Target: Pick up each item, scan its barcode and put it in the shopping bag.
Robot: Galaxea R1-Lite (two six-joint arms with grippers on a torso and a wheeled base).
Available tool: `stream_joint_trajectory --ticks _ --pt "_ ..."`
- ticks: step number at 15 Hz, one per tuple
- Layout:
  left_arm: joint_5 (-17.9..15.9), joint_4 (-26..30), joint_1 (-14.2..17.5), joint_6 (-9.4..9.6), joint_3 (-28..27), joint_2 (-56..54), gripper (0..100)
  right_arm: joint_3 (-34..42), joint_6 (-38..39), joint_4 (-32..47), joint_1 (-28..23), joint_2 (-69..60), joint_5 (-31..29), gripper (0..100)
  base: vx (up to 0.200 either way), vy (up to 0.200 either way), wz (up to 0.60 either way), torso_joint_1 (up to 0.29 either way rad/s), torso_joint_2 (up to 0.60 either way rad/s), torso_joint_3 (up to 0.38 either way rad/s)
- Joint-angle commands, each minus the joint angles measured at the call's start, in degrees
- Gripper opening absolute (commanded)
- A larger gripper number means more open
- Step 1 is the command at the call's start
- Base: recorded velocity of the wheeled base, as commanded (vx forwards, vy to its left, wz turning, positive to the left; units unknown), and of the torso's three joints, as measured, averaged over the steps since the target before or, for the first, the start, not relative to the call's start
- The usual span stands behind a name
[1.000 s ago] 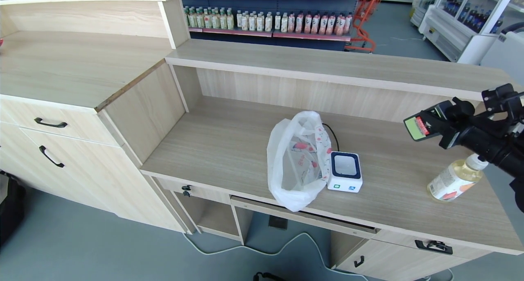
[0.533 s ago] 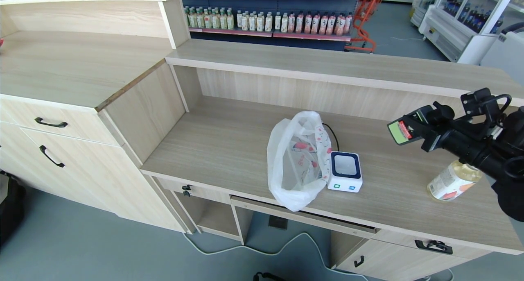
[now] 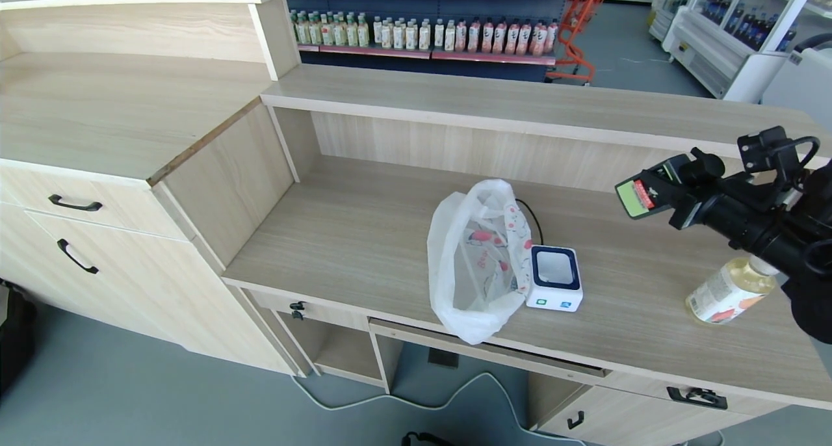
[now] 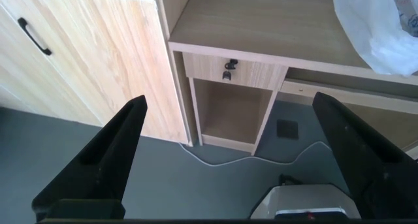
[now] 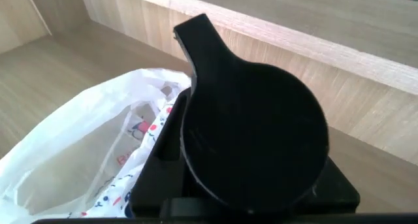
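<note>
1. Key relation: the held item point(image 3: 632, 199) hangs in the air above the right part of the desk point(image 3: 364, 225). The scanner point(image 3: 554, 278) lies below it, toward the robot's left and toward the front edge. The judged next move is therefore down, left and forward.
2. Nearer arm: the right gripper point(image 3: 650, 196) is well apart from the scanner but much nearer than the left gripper point(image 4: 230, 100). The left gripper is high, off the desk's front left corner.
3. Tool state, right: the right gripper is clamped on the held item.
4. Tool state, left: the fingers are spread wide apart with nothing between them.
5. Orientation: the item's green face points toward the robot's left, while the scanner's window faces up. The green face probably needs tilting downward, if the barcode is on it; no barcode is legible.
6. Appearance of the held item: a small, flat pack with a green face and a red patch at one side. In the right wrist view it reads as a dark rounded shape.
7. Scanner: a white box with a dark-framed window, near the front edge and touching the shopping bag point(image 3: 478, 257).
8. Shopping bag: thin, translucent, printed in red, with its mouth open on the scanner's left.
9. Remaining item: a bottle point(image 3: 728, 293) of pale liquid with a white cap stands near the front right corner.
</note>
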Motion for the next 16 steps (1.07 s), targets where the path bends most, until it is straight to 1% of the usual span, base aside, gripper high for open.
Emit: stream_joint_trajectory --ticks 1,2,3,5,6,8,10,11,13,16 --pt "0.0 -0.1 0.0 0.03 0.0 0.0 100 -4.4 1.1 4.3 2.8 -0.1 0.0 0 0.000 0.200 0.00 0.022 0.02 -0.007" --pt "0.0 -0.1 0.0 0.03 0.0 0.0 100 -5.9 1.7 7.4 4.2 -0.9 -1.4 0 0.000 0.200 0.00 0.007 0.01 -0.007" --pt "0.0 -0.1 0.0 0.12 0.0 0.0 100 -7.1 3.2 10.3 6.2 -1.5 -4.1 0 0.000 0.200 0.00 -0.007 0.00 0.007" --pt "0.1 -0.1 0.0 -0.14 0.0 0.0 100 -8.9 6.1 13.6 9.4 -1.0 -7.4 0 0.000 0.200 0.00 0.005 0.00 0.002" --pt "0.1 0.0 0.0 -0.23 0.0 0.0 100 -9.4 6.1 14.5 9.9 -0.7 -7.9 0 0.000 0.000 0.00 0.000 0.00 0.000" --pt "0.2 0.0 0.0 -0.32 0.0 0.0 100 -11.9 6.2 18.6 12.6 1.5 -9.1 0 0.000 0.000 0.00 0.000 0.00 0.000" --pt "0.2 0.0 0.0 -0.32 0.0 0.0 100 -13.4 6.2 19.2 15.5 3.8 -11.3 0 0.000 0.000 0.00 0.000 0.00 0.000" --pt "0.2 0.0 0.0 -0.32 0.0 0.0 100 -13.4 5.9 19.2 17.8 5.6 -13.2 0 0.000 0.000 0.00 0.000 0.00 0.000" --pt "0.2 0.0 0.0 -0.32 0.0 0.0 100 -11.8 5.6 18.7 19.8 7.3 -14.9 0 0.000 0.000 0.00 0.000 0.00 0.000" --pt "0.2 0.0 0.0 -0.32 0.0 0.0 100 -9.2 3.9 18.5 21.1 9.6 -18.8 0 0.000 0.000 0.00 0.000 0.00 0.000"
